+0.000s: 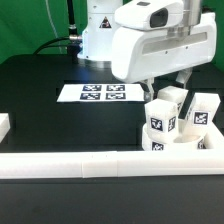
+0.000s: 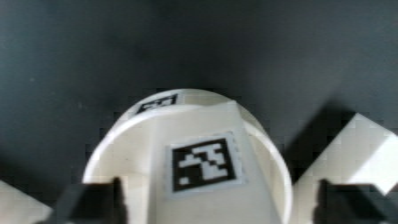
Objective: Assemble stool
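The round white stool seat [image 1: 192, 152] lies at the exterior view's right, against the rail. Three blocky white legs with black-and-white tags stand upright in it: one at the back [image 1: 168, 104], one on the right [image 1: 201, 112], one in front [image 1: 159, 128]. My gripper [image 1: 167, 88] hangs just above the back leg. In the wrist view the gripper [image 2: 222, 206] is open and straddles a tagged leg [image 2: 199, 150]. One finger [image 2: 89, 205] stands just off it. The other finger [image 2: 356, 205] stands off with a gap. The sockets are hidden.
The marker board [image 1: 100, 93] lies flat on the black table behind the seat. A long white rail [image 1: 80, 165] runs along the front, with a short white block [image 1: 4, 125] at the exterior view's left. A green backdrop stands behind.
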Controlling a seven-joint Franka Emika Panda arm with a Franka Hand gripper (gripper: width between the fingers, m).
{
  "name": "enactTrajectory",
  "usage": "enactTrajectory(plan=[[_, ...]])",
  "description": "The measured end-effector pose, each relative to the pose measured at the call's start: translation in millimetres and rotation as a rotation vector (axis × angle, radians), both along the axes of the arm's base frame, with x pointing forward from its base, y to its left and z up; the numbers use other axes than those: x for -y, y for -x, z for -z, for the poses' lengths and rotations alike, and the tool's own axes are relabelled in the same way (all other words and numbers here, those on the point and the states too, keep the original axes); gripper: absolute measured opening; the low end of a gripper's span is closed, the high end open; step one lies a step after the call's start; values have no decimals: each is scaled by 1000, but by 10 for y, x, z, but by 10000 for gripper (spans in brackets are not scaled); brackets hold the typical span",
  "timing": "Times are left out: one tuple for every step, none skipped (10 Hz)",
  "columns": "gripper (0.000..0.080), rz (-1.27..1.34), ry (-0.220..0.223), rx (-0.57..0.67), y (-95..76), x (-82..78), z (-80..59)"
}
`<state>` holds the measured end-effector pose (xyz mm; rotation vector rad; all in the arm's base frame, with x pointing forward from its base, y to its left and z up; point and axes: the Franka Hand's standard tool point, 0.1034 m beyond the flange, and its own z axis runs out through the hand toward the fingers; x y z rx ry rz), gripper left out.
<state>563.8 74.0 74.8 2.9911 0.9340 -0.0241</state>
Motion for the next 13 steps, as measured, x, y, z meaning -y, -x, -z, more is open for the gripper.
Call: enactTrajectory(plan=[[396, 1, 0, 0, 1, 4, 1], [396, 17, 0, 0, 1, 5, 1], [341, 36, 0, 0, 1, 6, 1], [341, 43, 0, 0, 1, 9, 2], [341, 100, 1, 1, 1, 8, 2], [341, 181, 1, 2, 2, 8, 2], [341, 259, 2, 1, 4, 18, 6], [341, 376, 4, 2, 4, 38, 8], [341, 498, 5, 4, 9, 12, 9], [341, 615, 6, 5, 17, -30, 9], [341, 758, 7, 7, 23, -55, 11], [341, 877, 8, 10, 25, -60, 14], [343, 995, 2, 26, 17, -80, 20]])
